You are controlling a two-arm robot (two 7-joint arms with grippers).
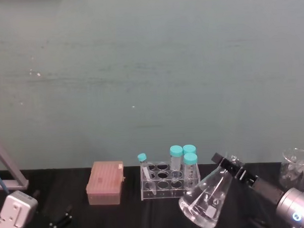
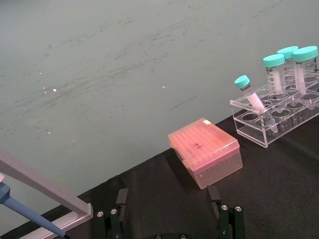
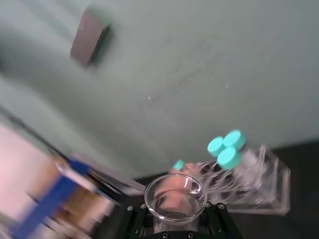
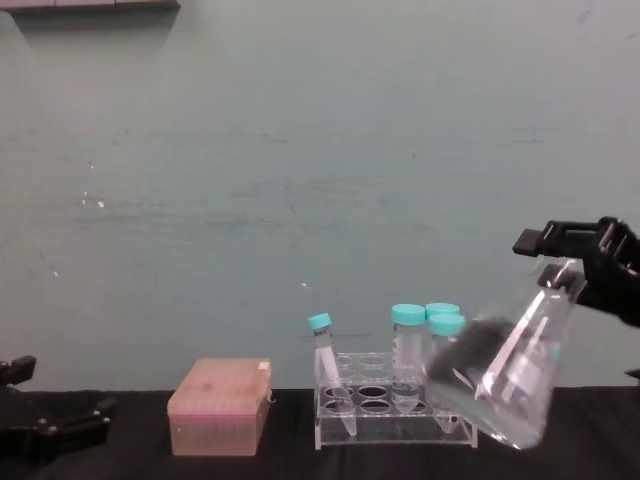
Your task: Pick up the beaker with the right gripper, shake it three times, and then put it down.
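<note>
Beaker (image 4: 512,388) tilted (clear liquid inside), neck clamped by right gripper (image 4: 566,270).

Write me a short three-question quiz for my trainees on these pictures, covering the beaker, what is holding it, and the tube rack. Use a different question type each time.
1. True or false: the beaker stands upright.
2. What grips the beaker's neck? A) a person's hand B) the right end effector C) nothing
3. How many teal-capped tubes sit in the rack?
Key: 1 false, it is tilted; 2 B; 3 four.
</note>
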